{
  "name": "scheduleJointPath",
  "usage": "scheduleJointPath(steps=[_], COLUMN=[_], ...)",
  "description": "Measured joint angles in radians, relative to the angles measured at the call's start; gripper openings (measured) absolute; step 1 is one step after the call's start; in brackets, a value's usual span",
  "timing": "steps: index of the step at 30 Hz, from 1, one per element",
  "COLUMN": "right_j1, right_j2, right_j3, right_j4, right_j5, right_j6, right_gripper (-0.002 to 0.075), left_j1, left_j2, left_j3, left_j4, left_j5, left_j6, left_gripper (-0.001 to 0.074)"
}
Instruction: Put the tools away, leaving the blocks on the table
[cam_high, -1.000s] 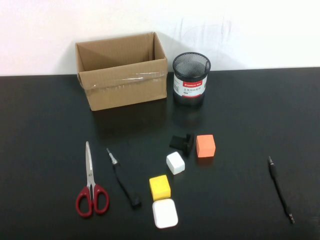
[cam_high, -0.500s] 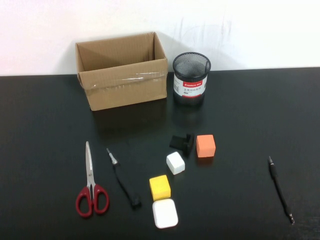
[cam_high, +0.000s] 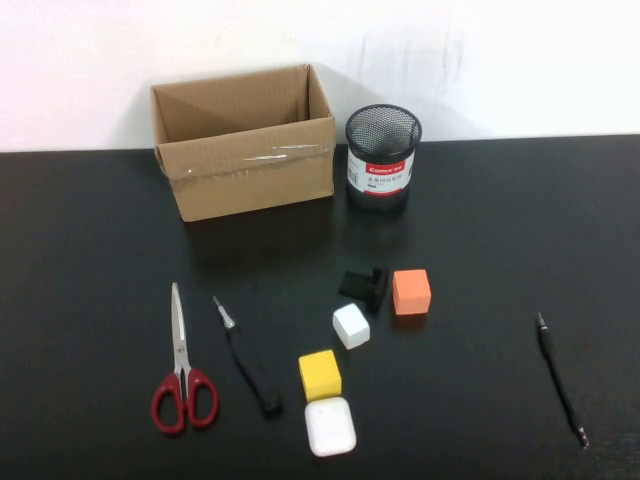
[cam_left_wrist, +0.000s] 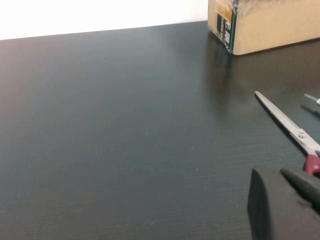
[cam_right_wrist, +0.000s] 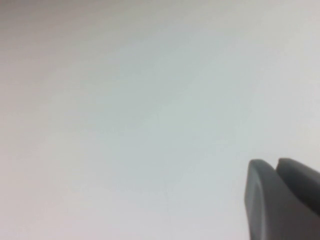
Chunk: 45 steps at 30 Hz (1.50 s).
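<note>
Red-handled scissors lie at the front left of the black table, also in the left wrist view. Beside them lies a slim black driver with a steel tip. A small, angled black block lies next to the orange cube. A long thin pen-like driver lies at the front right. The small white cube, yellow cube and flat white square sit mid-front. Neither arm shows in the high view. My left gripper is low near the scissors' handles, shut and empty. My right gripper faces a blank white surface, shut and empty.
An open cardboard box stands at the back of the table, its corner also in the left wrist view. A black mesh pen cup stands to its right. A white wall runs behind the table.
</note>
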Motion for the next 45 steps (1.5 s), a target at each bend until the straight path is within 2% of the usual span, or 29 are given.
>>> scheduleJointPath(steps=[6,8,11,14,20,30,35,39,45], right_j1=[0.000,-0.002,-0.002,-0.002,0.014,0.124,0.175,0.218,0.252], right_j2=[0.201,0.299,0.420,0.502,0.603,0.846,0.988,1.084,1.256], right_j3=[-0.366,-0.446,-0.492,-0.495,-0.495,-0.495,-0.495,-0.497,-0.535], right_j4=[0.003,0.003,0.005,0.017,0.195,0.385,0.453,0.472,0.466], right_j5=[0.555,0.733,0.901,0.970,1.063,1.344,1.414,1.399,1.365], right_j6=[0.084,0.065,-0.042,-0.141,-0.201,-0.505,-0.645,-0.701,-0.716], right_gripper=[-0.0008,-0.0008,-0.0008,-0.0008,-0.0008,-0.0008,-0.0001,0.0072,0.0250], left_j1=[0.000,0.000,0.000,0.000,0.000,0.000,0.000,0.000,0.000], left_j2=[0.000,0.000,0.000,0.000,0.000,0.000,0.000,0.000,0.000], left_j3=[0.000,0.000,0.000,0.000,0.000,0.000,0.000,0.000,0.000], left_j4=[0.000,0.000,0.000,0.000,0.000,0.000,0.000,0.000,0.000], left_j5=[0.000,0.000,0.000,0.000,0.000,0.000,0.000,0.000,0.000], left_j6=[0.000,0.000,0.000,0.000,0.000,0.000,0.000,0.000,0.000], left_gripper=[0.0000,0.0000,0.0000,0.0000,0.0000,0.0000,0.0000,0.0000,0.0000])
